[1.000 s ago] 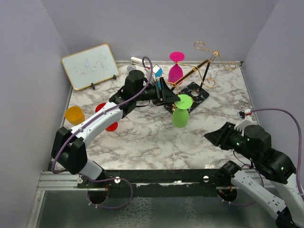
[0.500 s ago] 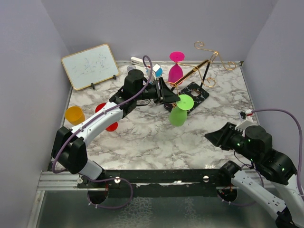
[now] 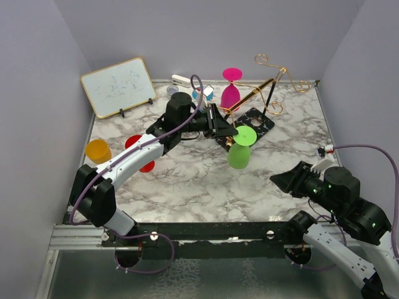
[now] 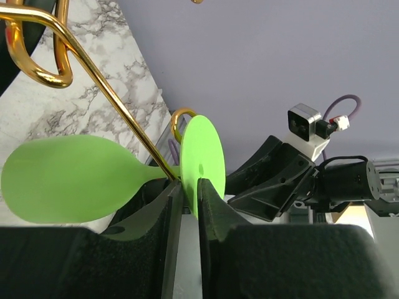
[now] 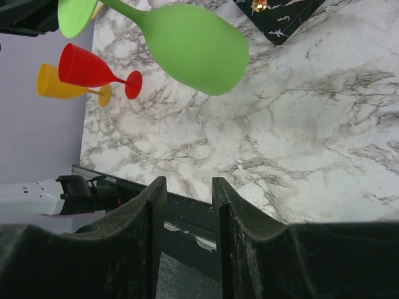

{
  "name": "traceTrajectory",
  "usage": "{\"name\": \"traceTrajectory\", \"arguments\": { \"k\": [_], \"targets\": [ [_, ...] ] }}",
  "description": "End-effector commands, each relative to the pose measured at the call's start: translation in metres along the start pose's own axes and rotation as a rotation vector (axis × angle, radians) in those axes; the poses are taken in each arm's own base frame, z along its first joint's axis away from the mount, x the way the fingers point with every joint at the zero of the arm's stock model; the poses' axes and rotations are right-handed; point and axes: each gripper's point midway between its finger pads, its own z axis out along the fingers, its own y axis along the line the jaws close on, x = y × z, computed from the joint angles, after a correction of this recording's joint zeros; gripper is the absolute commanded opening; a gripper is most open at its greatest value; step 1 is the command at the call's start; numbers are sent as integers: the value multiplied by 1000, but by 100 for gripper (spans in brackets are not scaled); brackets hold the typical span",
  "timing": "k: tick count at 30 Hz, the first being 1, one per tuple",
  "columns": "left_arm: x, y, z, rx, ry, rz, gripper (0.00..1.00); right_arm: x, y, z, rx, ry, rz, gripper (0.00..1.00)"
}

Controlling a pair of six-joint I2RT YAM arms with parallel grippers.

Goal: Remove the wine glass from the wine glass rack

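Observation:
A green wine glass (image 3: 239, 156) hangs bowl-down from a long arm of the gold wire rack (image 3: 255, 93), which stands on a black base (image 3: 259, 121). My left gripper (image 3: 225, 129) is shut on the glass's round foot (image 4: 202, 162). In the left wrist view the gold arm (image 4: 106, 87) meets the stem right beside the foot, with the bowl (image 4: 68, 180) to the left. A pink wine glass (image 3: 231, 93) hangs further back on the rack. My right gripper (image 3: 280, 180) is open and empty, held up at the near right; its view shows the green glass (image 5: 193, 40) ahead.
A red glass (image 3: 142, 152) and a yellow glass (image 3: 98, 151) lie at the left of the marble table. A small whiteboard (image 3: 118, 87) leans at the back left. Small items (image 3: 181, 80) sit along the back wall. Grey walls close in the sides.
My left gripper has shifted a little right and nearer with the green glass's foot in it, and the bowl has swung slightly. The right arm has hardly moved.

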Motion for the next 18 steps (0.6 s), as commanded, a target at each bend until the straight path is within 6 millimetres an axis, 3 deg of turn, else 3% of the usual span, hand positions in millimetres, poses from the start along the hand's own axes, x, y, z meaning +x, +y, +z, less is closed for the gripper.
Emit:
{"name": "traceTrajectory", "arguments": {
  "k": [1, 5, 18],
  "targets": [
    [8, -4, 5, 23, 41, 23, 16, -5, -1, -2, 1, -33, 5, 35],
    [10, -9, 5, 34, 49, 29, 0, -5, -2, -1, 2, -36, 6, 35],
    [4, -53, -11, 185, -14, -46, 0, -9, -2, -9, -8, -69, 29, 35]
  ]
}}
